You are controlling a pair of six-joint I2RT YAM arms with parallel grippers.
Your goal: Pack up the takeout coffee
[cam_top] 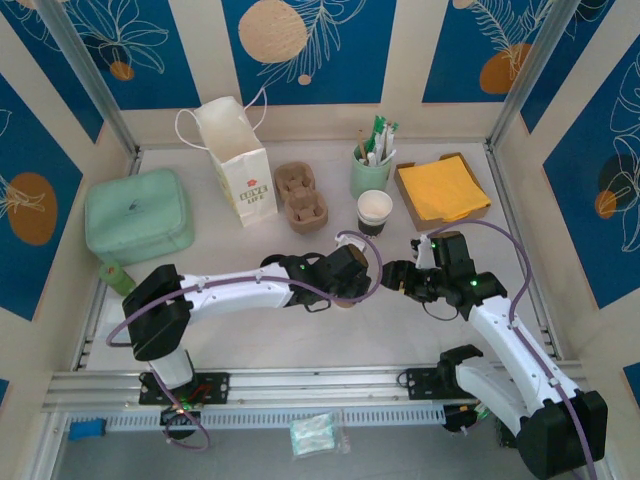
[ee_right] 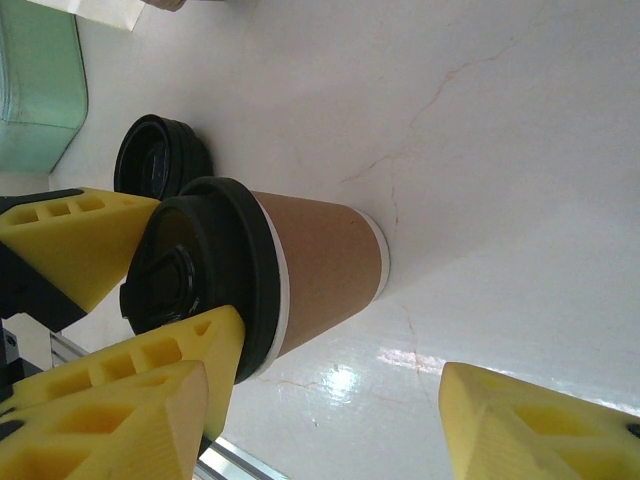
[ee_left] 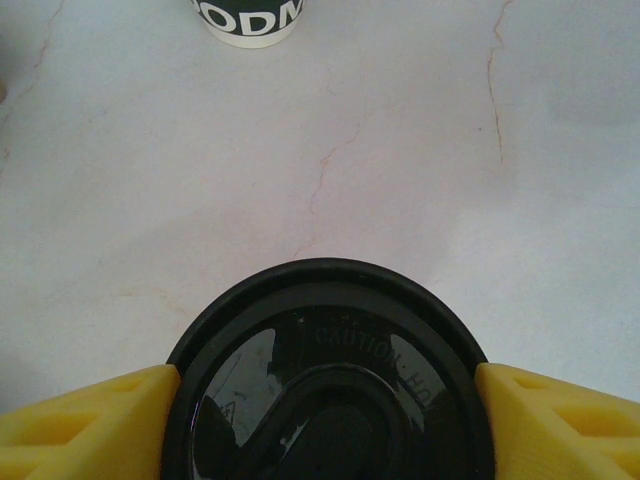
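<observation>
The takeout coffee [cam_top: 375, 210], a white paper cup with a black lower band, stands uncovered behind both grippers; the left wrist view catches its base [ee_left: 255, 20] at the top edge. A brown paper cup [ee_right: 320, 260] stands mid-table wearing a black lid [ee_left: 330, 330]. My left gripper [ee_left: 328, 400] comes down over it, and its yellow fingers [ee_right: 70, 240] press the lid's rim from both sides. My right gripper [ee_right: 320, 380] hangs open just right of the brown cup, nothing between its fingers.
A loose black lid [ee_right: 160, 155] lies on the table beyond the brown cup. At the back are a white paper bag [cam_top: 240, 160], a cardboard cup carrier [cam_top: 300, 195], a mint cup of stirrers [cam_top: 370, 172] and a tray of yellow napkins [cam_top: 440, 190]. A green box [cam_top: 135, 215] sits left.
</observation>
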